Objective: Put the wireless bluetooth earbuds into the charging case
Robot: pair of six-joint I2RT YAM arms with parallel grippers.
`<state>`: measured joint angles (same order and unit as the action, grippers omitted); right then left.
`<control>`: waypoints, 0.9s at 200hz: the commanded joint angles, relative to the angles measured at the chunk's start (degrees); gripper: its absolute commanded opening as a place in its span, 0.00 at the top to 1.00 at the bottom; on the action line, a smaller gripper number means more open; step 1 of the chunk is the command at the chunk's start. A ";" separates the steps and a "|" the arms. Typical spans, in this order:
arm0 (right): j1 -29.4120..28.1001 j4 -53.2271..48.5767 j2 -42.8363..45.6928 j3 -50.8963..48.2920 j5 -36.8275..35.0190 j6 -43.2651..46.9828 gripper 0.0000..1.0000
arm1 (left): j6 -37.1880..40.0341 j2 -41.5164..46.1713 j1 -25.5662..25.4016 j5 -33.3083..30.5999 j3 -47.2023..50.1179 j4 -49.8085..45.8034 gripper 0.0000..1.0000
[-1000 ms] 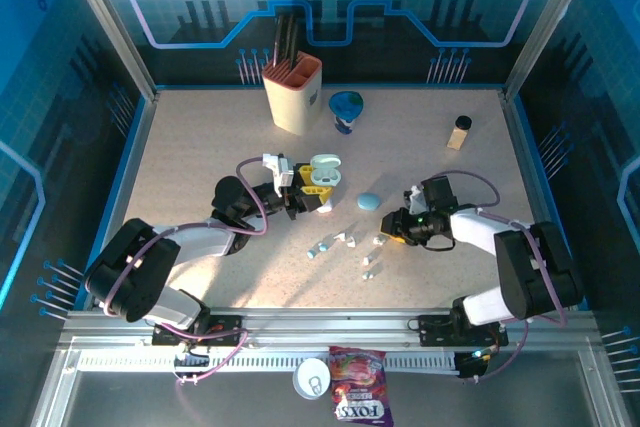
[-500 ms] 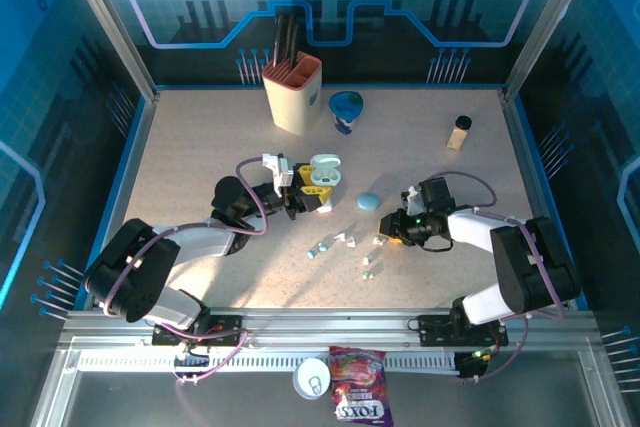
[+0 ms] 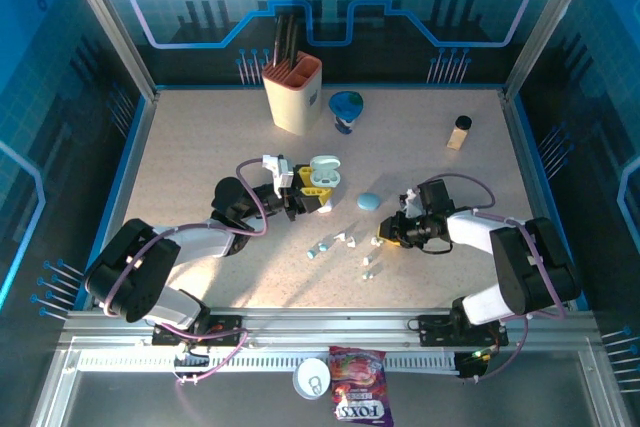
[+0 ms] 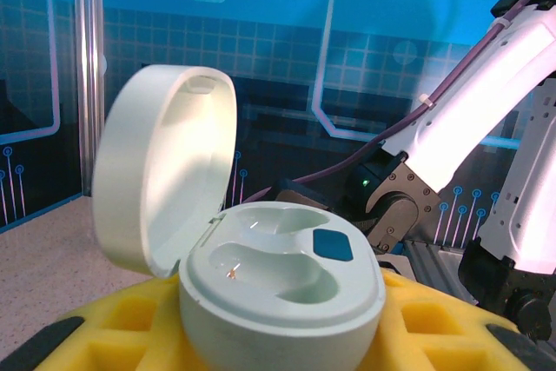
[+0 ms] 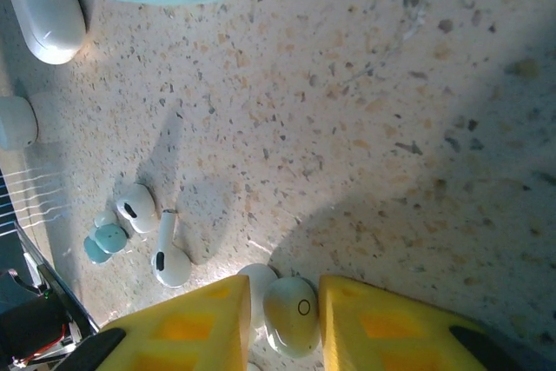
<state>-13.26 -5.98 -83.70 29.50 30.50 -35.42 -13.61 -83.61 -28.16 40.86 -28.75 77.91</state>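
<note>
Right gripper (image 5: 285,308): flanking one earbud (image 5: 292,319), grip unconfirmed; we centre it before lifting. Left gripper (image 3: 310,190): clamped on open charging case (image 4: 278,280).

Place: a robot test cell in a lab, not a home or shop.
Enclosure: silver aluminium frame posts (image 3: 108,25) wall in the table at upper left and upper right.
Backdrop: blue printed panels (image 3: 400,7) with grid, circuit and gear graphics fill the top of the frame and both sides.
Work surface: a speckled beige tabletop (image 3: 200,147) fills the centre.
Machines: a white-and-black left arm (image 3: 200,240) and right arm (image 3: 480,229) are bolted to a slotted metal rail (image 3: 330,325) along the bottom, and a pale purple cable (image 4: 460,62) runs along one arm.
Props: tiny white and pale teal earbuds (image 3: 320,246), a beige tool holder (image 3: 292,97) and a small dark-capped bottle (image 3: 459,133) are set out like test items.
</note>
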 commanded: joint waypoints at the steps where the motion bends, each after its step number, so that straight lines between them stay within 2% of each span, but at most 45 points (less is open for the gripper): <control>1: -1.23 -0.87 1.06 -1.06 0.63 -0.18 0.72 | -0.02 1.48 0.49 1.22 0.49 2.23 0.62; 75: -2.33 -1.76 0.91 -1.42 0.30 -0.43 0.70 | 0.10 1.87 0.48 1.19 1.07 2.18 0.62; 101: -2.81 -2.23 1.03 -1.16 -0.06 -0.27 0.76 | 0.25 1.67 0.48 1.22 1.15 2.21 0.62; 133: -3.46 -3.82 1.54 -0.43 -1.68 0.00 0.77 | 0.24 1.61 0.48 1.32 0.98 2.25 0.62; 180: -3.67 -2.91 2.49 -1.22 -0.72 -1.13 0.66 | 0.22 1.57 0.47 1.49 0.98 2.22 0.62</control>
<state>-16.19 -7.70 -82.17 28.93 29.95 -36.07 -13.58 -83.50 -28.16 40.86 -28.16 77.91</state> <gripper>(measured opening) 0.327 0.382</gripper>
